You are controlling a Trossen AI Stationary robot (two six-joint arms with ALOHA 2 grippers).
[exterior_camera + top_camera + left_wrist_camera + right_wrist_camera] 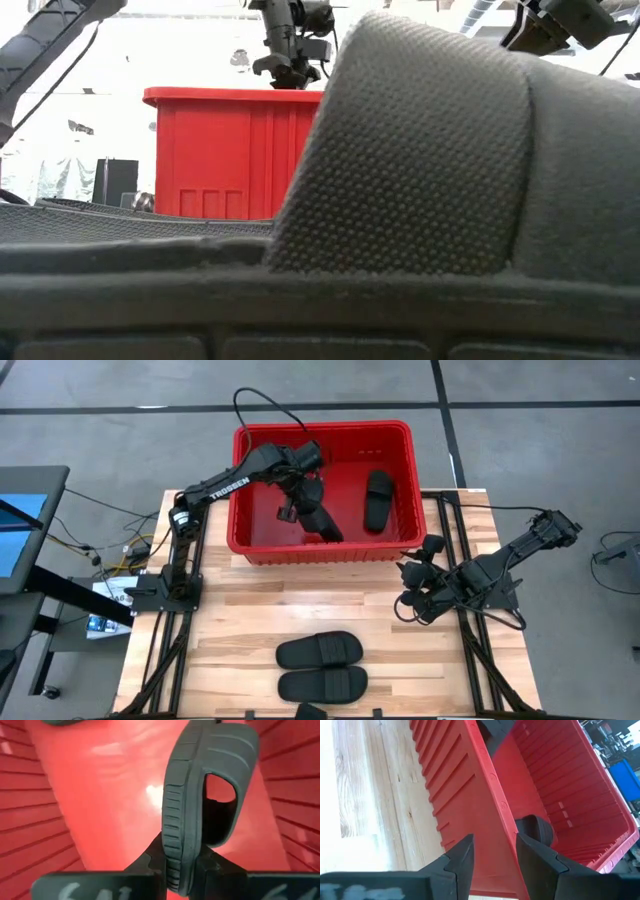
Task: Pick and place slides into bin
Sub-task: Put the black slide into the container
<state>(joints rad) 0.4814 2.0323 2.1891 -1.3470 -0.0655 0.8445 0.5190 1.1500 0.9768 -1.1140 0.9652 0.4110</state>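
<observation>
One slide (378, 498) lies in the bin (262, 550). My left end effector (305, 510) grips a second (322, 520) over it; right end effector (412, 600) waits open. Two slides (320, 666) remain on the table (240, 620)

Floor (540, 390): grey concrete, crossed by dark straight lines.
Table (250, 610): light wooden planks, black frame rails along both sides.
Cables (95, 545): loose on the floor left of the table.
Blue panel (20, 525): at the far left edge.
Room light (190, 50): bright, washed-out backdrop in the low view.

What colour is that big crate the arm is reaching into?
Red; the bin shows best in the high view.
</observation>
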